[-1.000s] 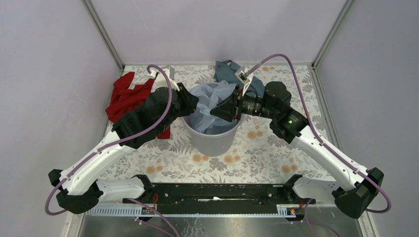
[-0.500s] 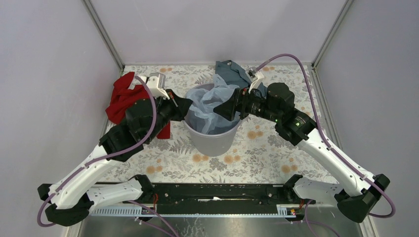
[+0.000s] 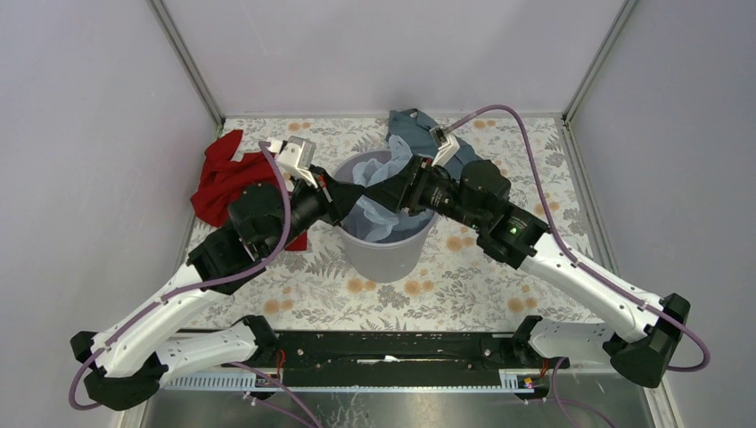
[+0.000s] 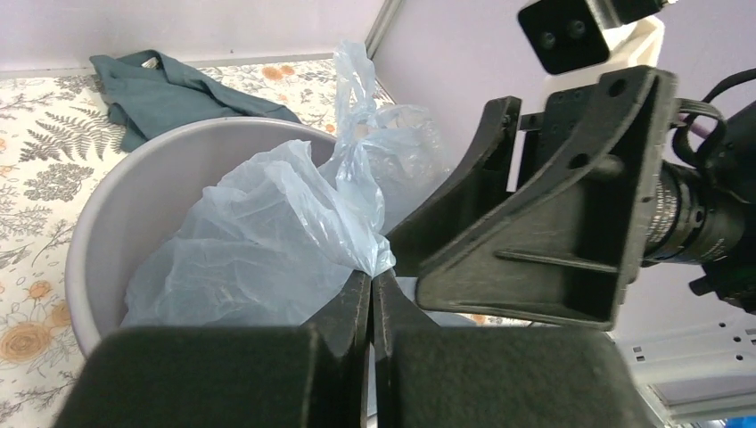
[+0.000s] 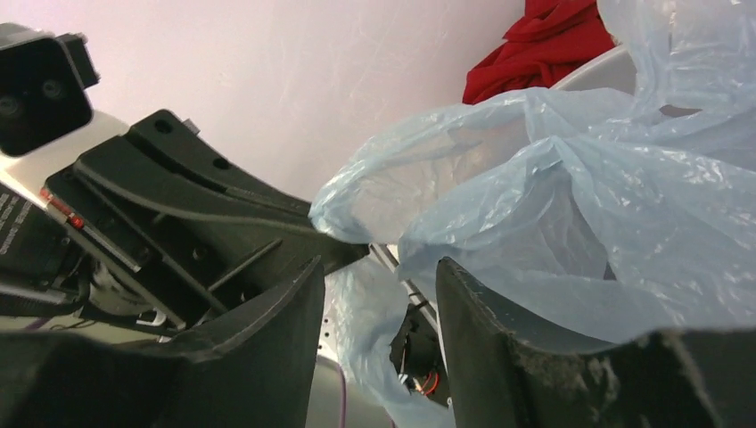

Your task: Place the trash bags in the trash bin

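Floral-patterned bench: pale walls on three sides, both arm bases at the near edge.

Round light grey plastic trash bin: upright near the bench centre, mouth open upward.

Pale blue translucent plastic trash bag: mostly down inside the bin and bunched, with a crumpled crest and a handle loop standing above the rim. Judgement: very light, limp, slippery film that is likely to spring back up when released and to tear if snagged. The best hold is a gathered fold or the handle loop, not a single sheet.

Red crumpled cloth lies left of the bin and dark teal-grey cloth lies behind it. Both are on the bench.

Left end effector: jaws pressed together over the bin mouth. A peak of bag film seems caught at the tips, but the contact itself is hidden, so a pinch is probable, not certain.

Right end effector: jaws a moderate gap apart, gripping nothing, with bag film billowing just ahead of the tips.

Room: the two end effectors sit almost tip to tip above the bin, with little clearance between them or to the rim. Open room lies straight down into the bin and over the near bench.
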You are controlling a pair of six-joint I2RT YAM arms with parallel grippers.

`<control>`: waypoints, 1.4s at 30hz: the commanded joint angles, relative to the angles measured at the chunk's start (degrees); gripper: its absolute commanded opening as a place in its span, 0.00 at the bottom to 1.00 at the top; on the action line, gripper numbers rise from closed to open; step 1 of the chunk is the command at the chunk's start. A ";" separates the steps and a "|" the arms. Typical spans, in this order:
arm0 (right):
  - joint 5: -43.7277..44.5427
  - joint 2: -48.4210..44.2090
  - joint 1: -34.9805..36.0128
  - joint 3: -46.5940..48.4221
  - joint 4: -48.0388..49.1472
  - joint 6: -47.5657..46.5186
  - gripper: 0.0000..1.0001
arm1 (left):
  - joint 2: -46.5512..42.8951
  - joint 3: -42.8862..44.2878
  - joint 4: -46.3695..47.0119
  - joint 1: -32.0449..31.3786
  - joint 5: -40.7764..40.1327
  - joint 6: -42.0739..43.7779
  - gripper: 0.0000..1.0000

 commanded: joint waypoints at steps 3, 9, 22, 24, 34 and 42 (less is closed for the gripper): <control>8.69 2.02 1.26 -3.57 10.56 1.80 0.47 | -0.72 -0.48 4.23 0.11 2.03 0.46 0.00; 3.70 6.68 1.36 -4.42 21.07 -0.60 0.52 | -2.04 -1.33 3.61 0.09 0.89 0.03 0.00; 19.13 -9.59 1.27 -3.65 -5.33 -21.32 0.00 | -0.98 3.60 -15.88 0.14 -22.83 -2.21 0.00; 22.31 -13.96 1.26 -3.58 -11.15 -24.36 0.00 | -1.23 2.79 -17.24 0.13 -23.09 -2.40 0.00; 32.89 -26.64 1.23 -7.83 -29.96 -31.23 0.00 | -7.07 1.66 -24.52 0.14 -27.16 -2.36 0.00; 52.51 -25.54 1.25 -1.04 -36.56 -33.17 0.00 | -11.63 3.39 -23.85 0.14 -19.12 2.84 0.00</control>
